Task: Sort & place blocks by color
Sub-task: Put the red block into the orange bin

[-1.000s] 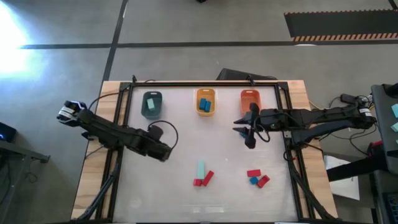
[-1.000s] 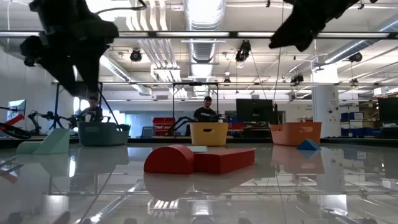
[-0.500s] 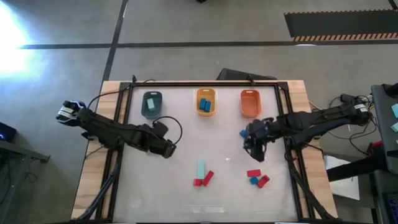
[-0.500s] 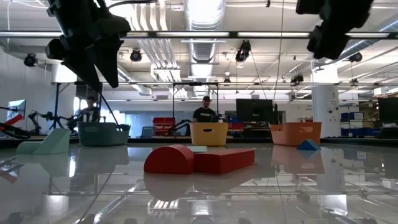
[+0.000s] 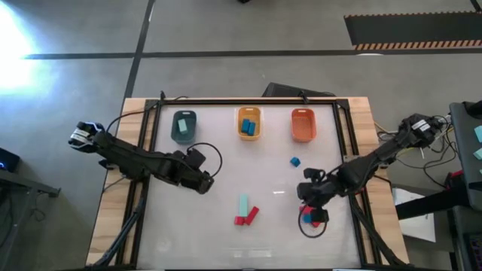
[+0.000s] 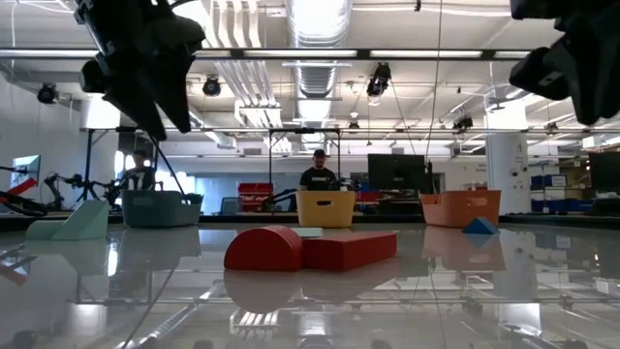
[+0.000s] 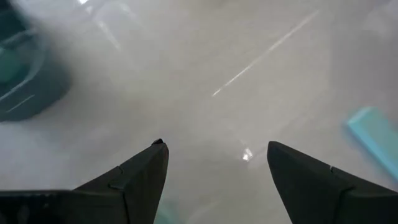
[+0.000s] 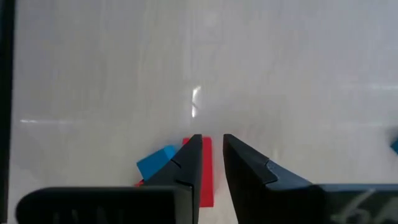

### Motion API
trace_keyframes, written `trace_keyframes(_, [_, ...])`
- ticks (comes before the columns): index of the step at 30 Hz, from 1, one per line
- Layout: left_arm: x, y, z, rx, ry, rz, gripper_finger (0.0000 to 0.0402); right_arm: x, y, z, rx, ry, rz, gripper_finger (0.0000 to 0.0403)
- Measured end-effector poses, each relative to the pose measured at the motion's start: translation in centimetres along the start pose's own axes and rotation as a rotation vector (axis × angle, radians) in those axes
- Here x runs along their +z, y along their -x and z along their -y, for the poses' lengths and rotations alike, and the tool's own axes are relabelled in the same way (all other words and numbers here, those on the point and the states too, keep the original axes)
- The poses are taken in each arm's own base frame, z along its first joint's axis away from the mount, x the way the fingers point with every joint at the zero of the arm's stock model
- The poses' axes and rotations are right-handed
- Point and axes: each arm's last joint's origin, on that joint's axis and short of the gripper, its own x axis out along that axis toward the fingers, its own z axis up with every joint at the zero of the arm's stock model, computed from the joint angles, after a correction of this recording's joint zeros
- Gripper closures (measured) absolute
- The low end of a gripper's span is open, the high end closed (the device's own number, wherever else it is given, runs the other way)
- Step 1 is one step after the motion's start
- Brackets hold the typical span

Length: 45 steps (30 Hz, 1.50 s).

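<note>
The small plain blocks lie in several places on the glossy white table (image 5: 188, 226). In the high view a lone blue cube-like block (image 5: 294, 161) sits below the orange-red rounded tray (image 5: 302, 125), apart from everything else. Near the table's middle front a pale mint-teal bar (image 5: 242, 205) lies just above two red blocks (image 5: 247, 217), which in the low view read as a rounded red piece touching a flat red bar. At front right a small cluster of red and blue blocks (image 5: 312, 217) lies partly under the right arm. The yellow-orange rounded tray (image 5: 249, 123) holds blue blocks and the dark teal rounded tray (image 5: 183, 126) holds a mint-teal one.

The right gripper (image 8: 212, 155) hangs directly over the front-right cluster; its two dark fingers stand almost together with only a narrow slit between them, pinching nothing, with a red bar (image 8: 206, 174) and a blue block (image 8: 155, 163) showing just past the tips. The left gripper (image 7: 214, 165) hovers over bare table between the teal tray and the mint-teal bar, its fingers spread wide and empty.
</note>
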Motion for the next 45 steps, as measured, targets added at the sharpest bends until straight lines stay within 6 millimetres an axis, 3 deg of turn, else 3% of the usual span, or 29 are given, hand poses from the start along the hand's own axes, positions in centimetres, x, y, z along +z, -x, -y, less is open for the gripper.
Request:
trace_keyframes(12, [0.3, -0.5, 4.9, -0.302, -0.202, 0.180, 0.0143, -1.0, -1.7, -1.6, -0.069, -0.105, -0.126, 0.0355])
trace_keyframes(18, [0.5, -0.7, 5.5, -0.328, -0.235, 0.217, 0.0143, 0.9, -0.9, -3.1, -0.161, -0.055, -0.077, 0.0355])
trace_keyframes(26, [0.4, -0.8, 5.5, -0.313, -0.253, 0.227, 0.0143, 4.1, -1.0, -4.8, -0.202, 0.157, -0.023, 0.0350])
trace_keyframes(31, [0.4, -0.8, 5.5, -0.312, -0.266, 0.230, 0.0143, 6.2, -2.4, -5.1, -0.222, 0.235, -0.028, 0.0310])
trace_keyframes(38, [0.5, -0.8, 5.5, -0.308, -0.278, 0.235, 0.0143, 8.2, -6.3, -4.9, -0.264, 0.385, -0.016, 0.0217])
trace_keyframes(45, [0.5, -0.8, 5.4, -0.303, -0.285, 0.239, 0.0143, 10.2, -9.2, -3.5, -0.233, 0.563, 0.024, 0.0158])
